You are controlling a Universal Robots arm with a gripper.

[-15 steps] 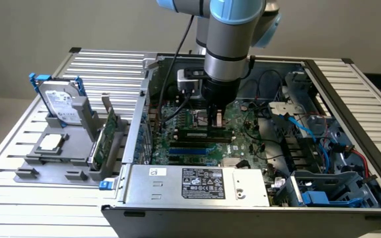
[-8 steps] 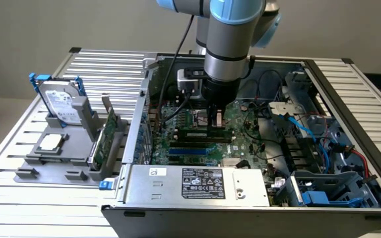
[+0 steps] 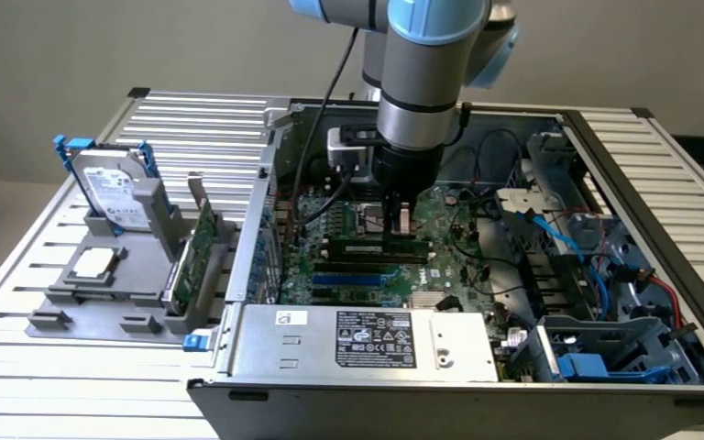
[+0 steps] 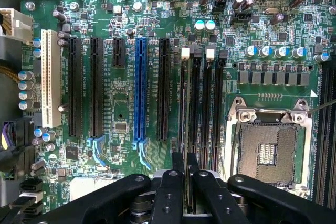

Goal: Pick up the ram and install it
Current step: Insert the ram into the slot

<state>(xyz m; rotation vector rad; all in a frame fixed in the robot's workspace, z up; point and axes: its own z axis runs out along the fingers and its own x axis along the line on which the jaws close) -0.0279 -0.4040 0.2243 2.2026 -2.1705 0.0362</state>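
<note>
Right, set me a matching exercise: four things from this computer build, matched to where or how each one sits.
Things:
1. ram
2. hard drive
3. processor socket
4. blue slot

Places or states:
A. upright in the grey rack outside the case
B. empty, between black slots
C. gripped edge-on in the claw
D. empty, framed in metal

Pairs: 1-C, 2-A, 3-D, 4-B

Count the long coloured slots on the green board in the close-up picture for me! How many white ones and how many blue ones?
White slot: 1
Blue slot: 1
Total: 2
</note>
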